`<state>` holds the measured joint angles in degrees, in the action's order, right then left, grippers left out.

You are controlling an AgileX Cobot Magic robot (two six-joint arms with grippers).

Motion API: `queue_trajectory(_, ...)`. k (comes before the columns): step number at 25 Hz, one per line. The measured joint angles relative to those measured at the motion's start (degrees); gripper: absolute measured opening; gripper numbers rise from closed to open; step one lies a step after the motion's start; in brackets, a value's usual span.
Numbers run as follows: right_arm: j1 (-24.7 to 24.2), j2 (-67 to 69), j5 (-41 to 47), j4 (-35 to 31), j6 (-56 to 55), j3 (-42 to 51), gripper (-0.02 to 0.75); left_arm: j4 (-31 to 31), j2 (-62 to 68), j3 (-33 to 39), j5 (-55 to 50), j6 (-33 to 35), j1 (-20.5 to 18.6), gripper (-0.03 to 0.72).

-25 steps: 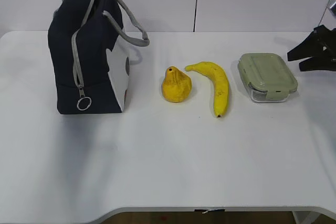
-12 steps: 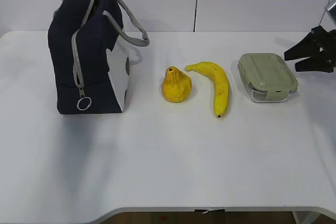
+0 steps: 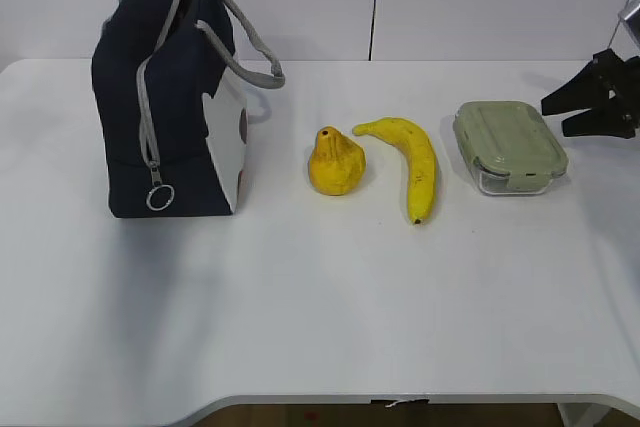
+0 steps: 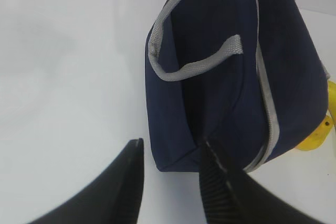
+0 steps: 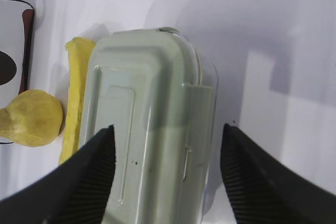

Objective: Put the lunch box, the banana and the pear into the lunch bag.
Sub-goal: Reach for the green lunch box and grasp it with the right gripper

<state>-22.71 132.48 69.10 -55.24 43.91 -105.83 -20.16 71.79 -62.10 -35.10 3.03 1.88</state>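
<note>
Lunch box (image 3: 510, 145) is seen R of banana (image 3: 410, 162), pear (image 3: 336, 161) L of it, lunch bag (image 3: 170, 97) far L. Right gripper (image 5: 167, 169) is spread wide above box, nothing held. Left gripper (image 4: 170, 174) is parted, empty, by bag.

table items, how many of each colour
yellow: 2, the banana and the pear
green: 1, the lunch box
navy: 1, the lunch bag
total: 4

Slanted front view; two close wrist-views
</note>
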Motion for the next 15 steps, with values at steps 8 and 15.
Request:
queue_trajectory(8,0.0,0.0,0.0,-3.1,0.0,0.0,0.501,0.0,0.0,0.0,0.0,0.0,0.0,0.277)
queue_trajectory(15,0.0,0.0,0.0,-4.99,0.0,0.0,0.501,0.0,0.0,0.0,0.0,0.0,0.0,0.277)
